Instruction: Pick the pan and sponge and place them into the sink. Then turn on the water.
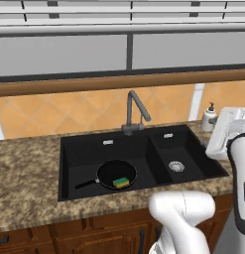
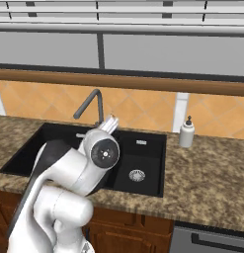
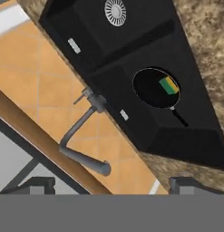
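Observation:
The black pan (image 1: pixel 112 170) lies in the wide left basin of the sink (image 1: pixel 84 151), its handle pointing left. The green and yellow sponge (image 1: pixel 121 182) rests inside the pan at its front edge. In the hand view the pan (image 3: pixel 149 86) and sponge (image 3: pixel 169 85) sit right of centre, with the dark grey faucet (image 3: pixel 79 136) and its side lever at lower left. No water runs from the faucet (image 1: pixel 135 110). My gripper (image 3: pixel 112 186) hangs open and empty above the sink, looking down on the faucet, touching nothing.
A white soap dispenser (image 1: pixel 209 118) stands on the speckled counter right of the sink. The narrow right basin holds a round silver drain (image 1: pixel 176 166). An orange tiled wall and wooden ledge rise behind the faucet. My own arm hides the left basin in the right base view.

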